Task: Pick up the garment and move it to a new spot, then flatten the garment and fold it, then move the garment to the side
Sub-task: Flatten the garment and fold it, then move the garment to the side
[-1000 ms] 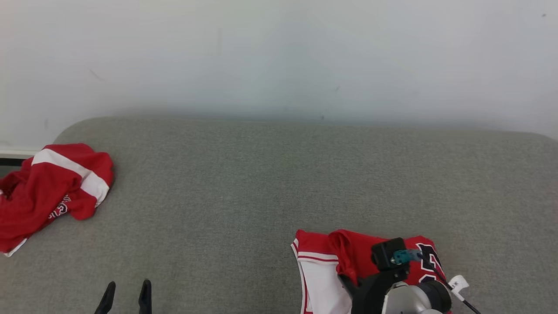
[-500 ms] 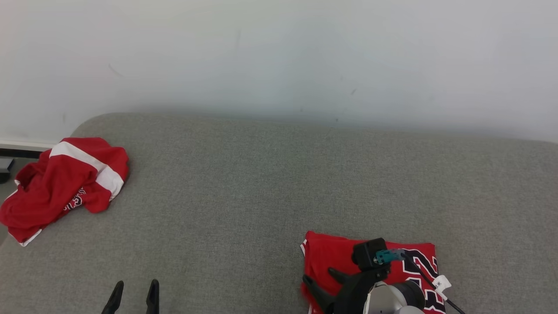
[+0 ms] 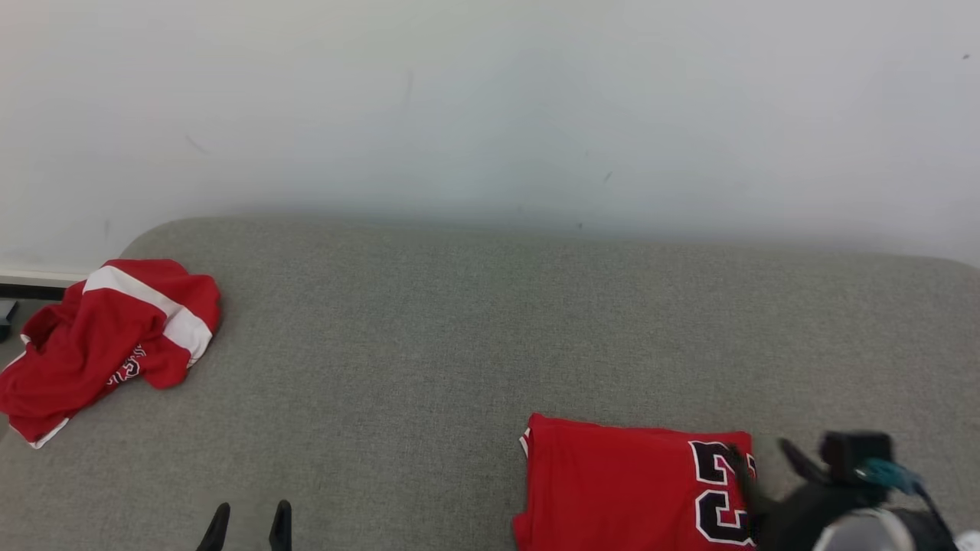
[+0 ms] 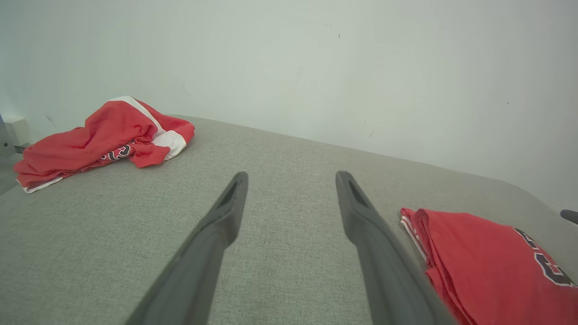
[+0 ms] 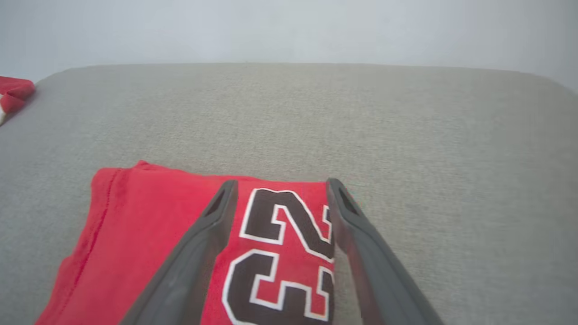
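Note:
The garment [image 3: 612,490] is a red jersey with black, white-edged numbers. It lies folded flat on the grey cushioned surface, at the front right. My right gripper [image 3: 762,453] stands open at the jersey's right edge, holding nothing. In the right wrist view its fingers [image 5: 280,185] spread over the numbers on the garment [image 5: 135,234]. My left gripper [image 3: 251,511] is open at the front left, well away from the cloth. The left wrist view has its fingers [image 4: 291,178] apart above bare fabric, with the garment [image 4: 487,266] to their right.
A second red and white garment [image 3: 107,337] lies crumpled at the far left edge of the grey surface [image 3: 459,329], seen also in the left wrist view [image 4: 104,140]. A pale wall [image 3: 490,107] rises right behind the surface.
My right gripper has opened and let go of the garment, then drawn off to the right. The jersey's raised fold has dropped flat. The head camera shifted slightly; the left gripper stayed open.

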You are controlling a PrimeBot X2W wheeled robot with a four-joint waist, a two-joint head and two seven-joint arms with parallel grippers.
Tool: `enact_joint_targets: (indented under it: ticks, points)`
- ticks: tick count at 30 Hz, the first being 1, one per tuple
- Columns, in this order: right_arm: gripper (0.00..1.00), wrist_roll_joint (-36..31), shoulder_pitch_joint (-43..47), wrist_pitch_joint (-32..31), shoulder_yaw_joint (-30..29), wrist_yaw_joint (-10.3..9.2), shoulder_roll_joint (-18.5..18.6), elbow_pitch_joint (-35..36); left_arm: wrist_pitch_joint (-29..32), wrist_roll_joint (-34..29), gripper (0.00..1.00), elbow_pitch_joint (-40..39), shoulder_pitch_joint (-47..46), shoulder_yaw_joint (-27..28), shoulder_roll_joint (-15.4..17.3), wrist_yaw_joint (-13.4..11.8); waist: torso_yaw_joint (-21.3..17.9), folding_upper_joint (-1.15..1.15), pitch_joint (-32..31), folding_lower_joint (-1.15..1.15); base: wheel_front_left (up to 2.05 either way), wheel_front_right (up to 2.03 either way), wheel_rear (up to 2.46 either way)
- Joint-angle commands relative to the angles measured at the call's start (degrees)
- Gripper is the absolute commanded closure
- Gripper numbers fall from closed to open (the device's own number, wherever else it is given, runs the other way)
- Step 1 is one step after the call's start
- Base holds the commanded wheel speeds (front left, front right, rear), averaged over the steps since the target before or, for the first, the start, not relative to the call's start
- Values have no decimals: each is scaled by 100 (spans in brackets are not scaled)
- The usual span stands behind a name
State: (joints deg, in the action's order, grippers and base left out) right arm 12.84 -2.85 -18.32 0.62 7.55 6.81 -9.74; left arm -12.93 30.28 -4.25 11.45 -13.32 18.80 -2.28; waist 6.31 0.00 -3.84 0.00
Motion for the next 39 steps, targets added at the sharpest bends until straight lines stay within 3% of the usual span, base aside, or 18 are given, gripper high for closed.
enact_joint_targets:
  ticks: [1, 8, 13, 25, 28, 29, 33, 39]
  points:
    - [0, -251, 259, 126, -272, -9, 22, 139, -34, -7, 0, 32, 49, -27, -41, 4, -3, 0, -15, 0, 0, 0, 0]
    - [0, -705, 1084, 1070, -1432, -9, -289, 606, -130, -50, 0, 222, 88, -80, -181, 48, -57, 0, -166, 0, 0, 0, 0]
    - [0, -682, 1328, 1770, -1656, -9, -381, 633, -200, -241, 0, 379, 102, 5, -153, 20, -233, 0, -345, 0, 0, 0, 0]
    - [0, -486, 1275, 2202, -947, -9, -395, 580, -236, -269, 0, 797, 276, 573, -277, 122, -663, 0, -633, 0, 0, 0, 0]
    - [0, -371, 1264, 2158, -694, -9, -393, 509, -231, -185, 0, 774, 239, 850, -476, 276, -716, 0, -640, 0, 0, 0, 0]
    - [0, -350, 1245, 2163, -611, -9, -392, 459, -228, -175, 0, 771, 272, 1084, -614, 460, -746, 0, -641, 0, 0, 0, 0]
    - [0, -266, 1216, 2098, -492, -9, -393, 373, -228, -393, 0, 756, 370, 1322, -880, 764, -787, 0, -635, 0, 0, 0, 0]
    - [0, -328, 1199, 2000, -414, -9, -380, 271, -228, -799, 0, 914, 324, 1314, -998, 933, -732, 0, -607, 0, 0, 0, 0]
